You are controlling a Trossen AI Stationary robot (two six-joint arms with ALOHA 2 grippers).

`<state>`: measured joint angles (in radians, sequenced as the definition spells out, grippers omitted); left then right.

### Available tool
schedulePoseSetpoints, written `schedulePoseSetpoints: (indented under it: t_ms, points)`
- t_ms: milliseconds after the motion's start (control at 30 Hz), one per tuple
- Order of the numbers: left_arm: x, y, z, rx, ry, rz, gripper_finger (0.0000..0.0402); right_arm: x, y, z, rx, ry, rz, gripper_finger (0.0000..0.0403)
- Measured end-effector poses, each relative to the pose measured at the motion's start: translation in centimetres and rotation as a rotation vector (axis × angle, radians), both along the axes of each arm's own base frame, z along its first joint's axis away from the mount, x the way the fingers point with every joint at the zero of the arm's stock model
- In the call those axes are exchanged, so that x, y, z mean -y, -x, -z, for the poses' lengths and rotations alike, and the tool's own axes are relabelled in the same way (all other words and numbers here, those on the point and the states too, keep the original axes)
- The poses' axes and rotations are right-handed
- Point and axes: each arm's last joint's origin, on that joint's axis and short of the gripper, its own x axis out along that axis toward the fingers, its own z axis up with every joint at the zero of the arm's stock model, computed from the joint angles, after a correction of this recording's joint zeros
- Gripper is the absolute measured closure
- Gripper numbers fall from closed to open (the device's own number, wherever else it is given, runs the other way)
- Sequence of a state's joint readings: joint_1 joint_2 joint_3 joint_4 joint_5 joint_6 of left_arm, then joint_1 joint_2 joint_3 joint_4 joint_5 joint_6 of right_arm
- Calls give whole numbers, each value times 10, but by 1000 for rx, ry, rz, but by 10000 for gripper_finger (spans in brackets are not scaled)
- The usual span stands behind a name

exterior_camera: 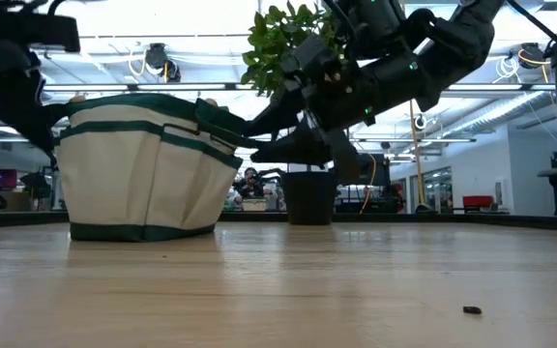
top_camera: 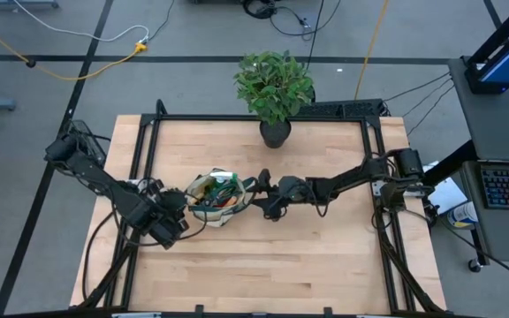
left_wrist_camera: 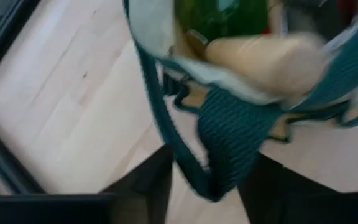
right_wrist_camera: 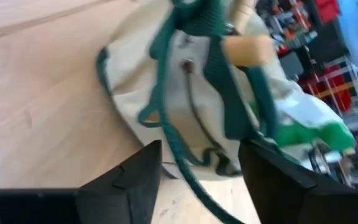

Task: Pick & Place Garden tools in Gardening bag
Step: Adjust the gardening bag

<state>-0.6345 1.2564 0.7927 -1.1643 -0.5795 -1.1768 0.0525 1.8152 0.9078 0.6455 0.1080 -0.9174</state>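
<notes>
Two pincers flank soft beige canvas gardening bag point(top_camera: 212, 198): left pincer point(left_wrist_camera: 204, 177) and right pincer point(right_wrist_camera: 197, 165) both apart around limp green straps; judged floppy, grip strap.

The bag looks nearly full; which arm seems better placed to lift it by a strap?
Probably the left gripper: a green strap of the gardening bag hangs between its open fingers. The right gripper is similarly close.

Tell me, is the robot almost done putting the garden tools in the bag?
Nearly, it looks. The bag already holds tools, and none lie loose on the table. The left end effector and right end effector sit open at the bag's green straps. What's left, if anything, can't be seen.
</notes>
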Motion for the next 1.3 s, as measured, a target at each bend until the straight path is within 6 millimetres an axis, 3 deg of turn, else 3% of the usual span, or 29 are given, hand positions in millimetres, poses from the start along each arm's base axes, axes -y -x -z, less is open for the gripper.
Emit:
schedulePoseSetpoints:
  t_ms: [133,267,333,400,633,800,1000,1167,1300]
  points:
    - [-3,3,4,-32,-30,16,308,1,-1,-2,19,35,-11,246]
    - [-3,2,3,-46,-70,70,385,2,-2,-8,82,30,-7,325]
    - [-4,2,3,-47,-85,84,388,2,-3,-10,107,41,-10,372]
    - [-4,1,1,-32,-104,87,379,2,-3,-12,124,50,-13,392]
    - [0,-9,-20,19,-184,180,393,4,-2,-29,215,108,63,397]
    - [3,-18,-49,84,-324,261,380,7,6,-61,341,161,133,399]
    - [-1,-28,-69,186,-447,223,393,6,20,-97,485,5,129,401]
    - [-12,-35,-66,142,-372,170,375,1,23,-93,394,-46,66,401]
    - [-13,-45,-64,161,-368,164,392,-6,23,-87,327,-170,73,402]
